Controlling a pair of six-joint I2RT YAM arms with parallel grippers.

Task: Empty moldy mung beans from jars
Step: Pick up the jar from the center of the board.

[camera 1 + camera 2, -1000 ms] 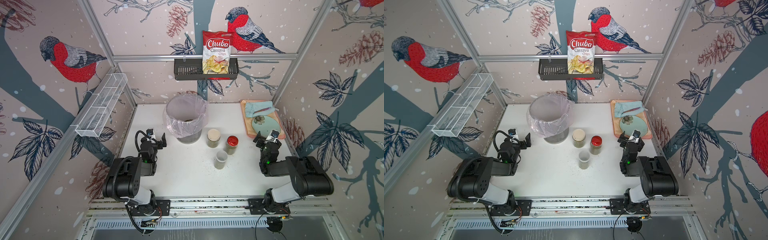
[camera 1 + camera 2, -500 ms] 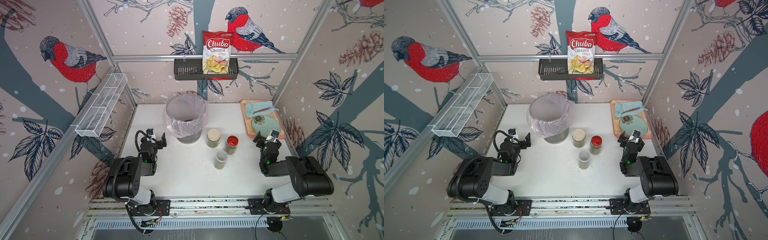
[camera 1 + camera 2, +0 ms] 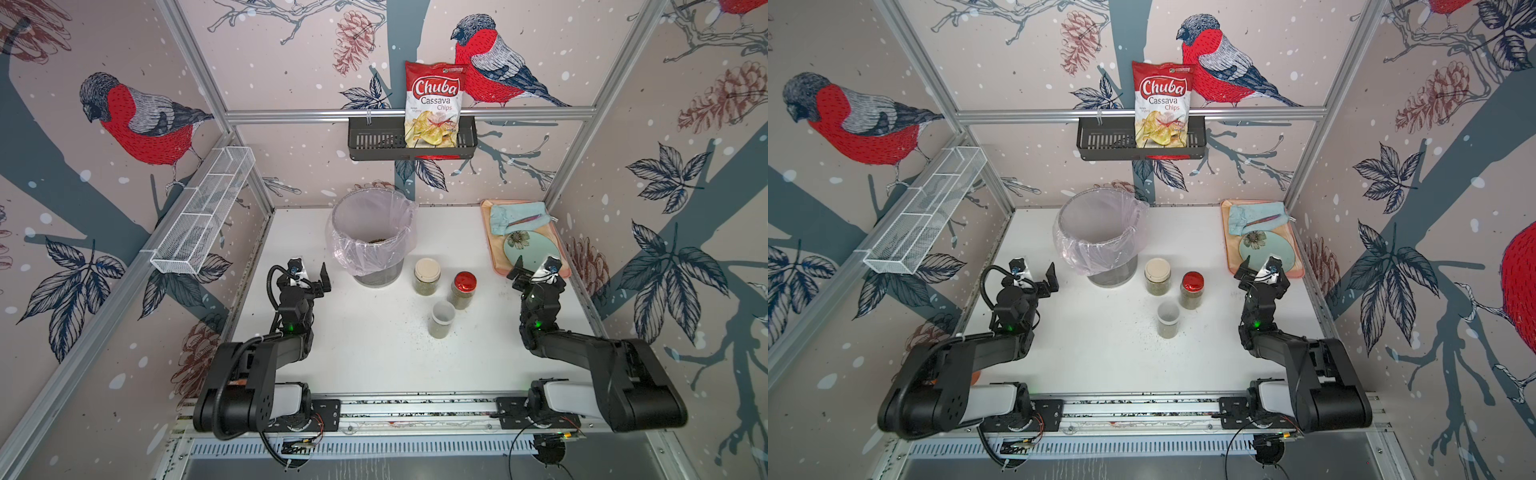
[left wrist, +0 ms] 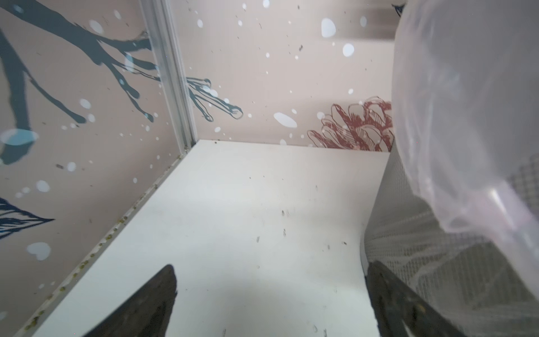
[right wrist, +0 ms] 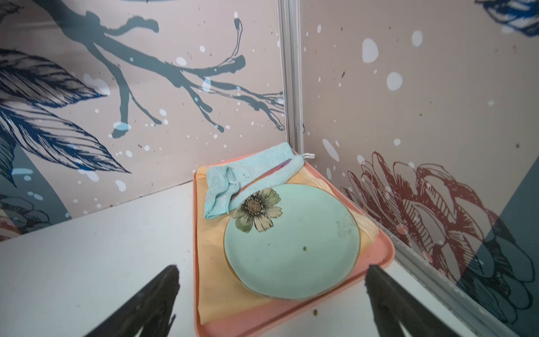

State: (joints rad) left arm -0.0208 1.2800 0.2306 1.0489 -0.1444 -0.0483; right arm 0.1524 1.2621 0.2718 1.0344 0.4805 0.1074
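Where clear cylindrical jars (image 3: 441, 318) stand, grainy olive mung beans (image 3: 439, 330) show.

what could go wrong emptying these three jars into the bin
The lidless jar stands open right beside the red-lidded jar; a wide-open tool reaching in may knock either over and spill beans. The loose liner hangs off the bin close to the left tool and may snag.

Bin (image 4: 408, 251) cropped, liner (image 4: 466, 102) blurred, mung beans (image 3: 439, 330) too small to tell apart
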